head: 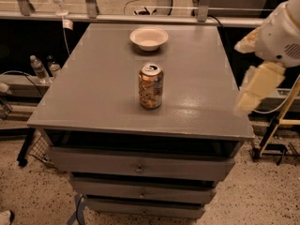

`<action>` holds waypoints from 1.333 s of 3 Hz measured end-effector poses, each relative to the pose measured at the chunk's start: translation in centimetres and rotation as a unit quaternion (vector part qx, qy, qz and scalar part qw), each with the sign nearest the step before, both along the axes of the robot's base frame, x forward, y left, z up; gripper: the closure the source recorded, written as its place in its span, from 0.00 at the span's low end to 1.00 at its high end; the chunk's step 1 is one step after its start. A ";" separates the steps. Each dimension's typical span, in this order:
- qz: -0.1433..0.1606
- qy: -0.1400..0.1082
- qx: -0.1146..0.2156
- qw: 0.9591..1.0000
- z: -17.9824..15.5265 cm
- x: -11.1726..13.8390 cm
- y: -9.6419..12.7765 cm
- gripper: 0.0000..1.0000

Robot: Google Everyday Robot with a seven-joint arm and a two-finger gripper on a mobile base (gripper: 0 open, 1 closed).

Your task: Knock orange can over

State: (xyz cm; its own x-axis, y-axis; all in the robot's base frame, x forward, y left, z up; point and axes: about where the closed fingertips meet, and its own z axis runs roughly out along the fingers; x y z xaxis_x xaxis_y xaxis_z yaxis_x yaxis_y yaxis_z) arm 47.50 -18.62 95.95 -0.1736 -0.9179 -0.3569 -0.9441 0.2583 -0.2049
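The orange can [151, 86] stands upright near the middle of the grey cabinet top [93, 93]. It has a mottled orange-gold body and a silver pull-tab top. My gripper [253, 90] is at the right edge of the view, beside and slightly over the cabinet's right edge. It is well to the right of the can and does not touch it. The white arm [281, 32] rises above it to the upper right.
A shallow white bowl [149, 38] sits at the back of the cabinet top, behind the can. Drawers [140, 165] are below the top. Water bottles [40, 69] stand on a low shelf at the left. A yellow-legged stand [276, 130] is at the right.
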 end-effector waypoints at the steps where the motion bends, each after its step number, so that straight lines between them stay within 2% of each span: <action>1: 0.021 0.009 0.091 0.996 -1.6 3.2 3.0 0.00; 2: 0.037 0.017 0.179 0.983 -3.3 5.9 6.2 0.00; 3: 0.044 0.026 0.260 0.964 -5.1 8.1 9.1 0.00; 4: 0.043 0.030 0.322 0.945 -6.4 9.4 10.8 0.00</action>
